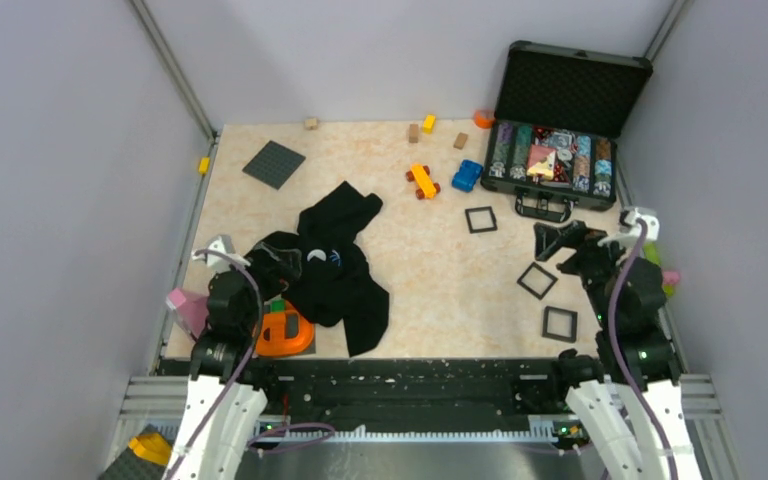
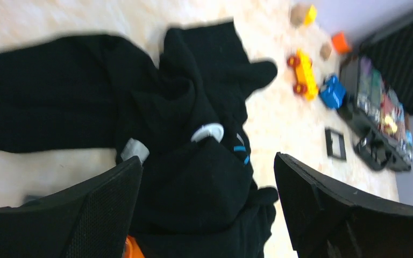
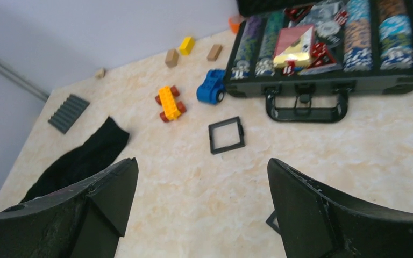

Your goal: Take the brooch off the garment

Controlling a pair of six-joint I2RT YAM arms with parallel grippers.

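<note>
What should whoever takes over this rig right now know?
Left gripper: open, empty, above the black garment.
Right gripper: open, empty, over bare table, away from the garment.
Brooch: white disc, still on the garment near its middle, just ahead of the left gripper.
Done: nothing yet.
Left: grip the brooch, likely with the left gripper, and pull it off. The right gripper could pin the garment down.

Beige marbled tabletop, pale lilac-grey walls on 3 sides, metal corner posts, even soft light
</note>
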